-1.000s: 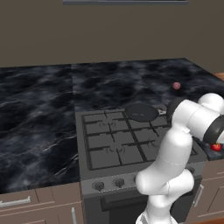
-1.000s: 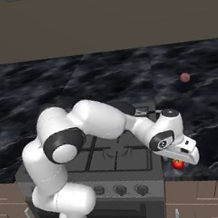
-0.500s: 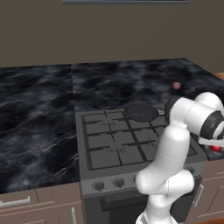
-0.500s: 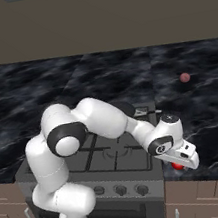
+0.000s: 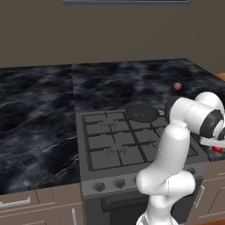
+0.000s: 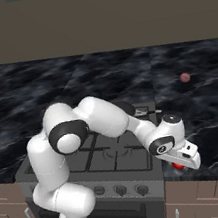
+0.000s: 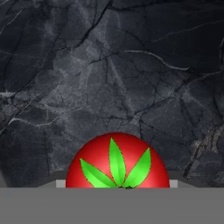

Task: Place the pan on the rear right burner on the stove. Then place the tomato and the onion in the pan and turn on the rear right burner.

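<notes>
Red and leaf-topped, the tomato (image 7: 117, 161) sits at the bottom middle of the hand view over the dark marble counter (image 7: 109, 65). In the right base view it is a red spot (image 6: 178, 165) just under the white hand, at the front edge of the counter right of the stove (image 6: 114, 153); in the left base view it peeks out (image 5: 217, 149) below the hand near the counter's front right edge. The gripper (image 6: 184, 161) is over the tomato, and the finger tips show on either side of it in the hand view, parted about its width, but I cannot tell whether they have hold of it.

Against the pictures from a second ago, the hand has dropped a little and turned, and less of the tomato shows under it in the right base view. The onion, the pan and the base views themselves have not shifted.

The pan (image 5: 142, 112) lies on the rear right burner of the stove, its handle toward the counter and partly behind the arm. The onion (image 5: 177, 86) rests well apart from the hand, toward the back of the right counter (image 6: 185, 77). The arm's white elbow covers the stove's front right corner in the left base view; round knobs (image 5: 118, 183) line the stove front.
</notes>
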You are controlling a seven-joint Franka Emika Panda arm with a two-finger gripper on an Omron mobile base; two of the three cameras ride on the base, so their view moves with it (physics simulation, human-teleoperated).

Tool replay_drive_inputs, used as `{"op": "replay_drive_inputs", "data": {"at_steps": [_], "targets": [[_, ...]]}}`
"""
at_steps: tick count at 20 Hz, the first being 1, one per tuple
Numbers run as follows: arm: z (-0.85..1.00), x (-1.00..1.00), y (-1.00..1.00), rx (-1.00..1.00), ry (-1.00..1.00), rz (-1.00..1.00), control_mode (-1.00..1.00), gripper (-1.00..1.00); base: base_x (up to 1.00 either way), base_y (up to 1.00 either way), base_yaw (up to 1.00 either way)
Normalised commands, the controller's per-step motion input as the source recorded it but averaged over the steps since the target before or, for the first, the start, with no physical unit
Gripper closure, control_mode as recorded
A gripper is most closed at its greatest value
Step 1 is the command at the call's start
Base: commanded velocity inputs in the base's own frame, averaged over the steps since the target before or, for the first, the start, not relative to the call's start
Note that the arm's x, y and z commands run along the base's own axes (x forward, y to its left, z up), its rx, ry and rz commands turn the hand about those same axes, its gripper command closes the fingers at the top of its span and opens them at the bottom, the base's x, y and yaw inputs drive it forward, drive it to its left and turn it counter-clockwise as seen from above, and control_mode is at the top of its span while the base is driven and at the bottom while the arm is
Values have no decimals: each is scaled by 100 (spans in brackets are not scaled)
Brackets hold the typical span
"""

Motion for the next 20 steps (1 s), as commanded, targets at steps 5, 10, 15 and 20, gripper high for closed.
{"op": "replay_drive_inputs", "data": {"at_steps": [5,10,15,20], "targets": [[34,0,0,0,-2,0,-100,100,0,0,0],[61,0,8,0,0,0,-100,100,0,0,0],[60,0,23,0,0,0,-100,100,0,0,0],[48,0,36,0,0,0,-100,100,0,0,0]]}}
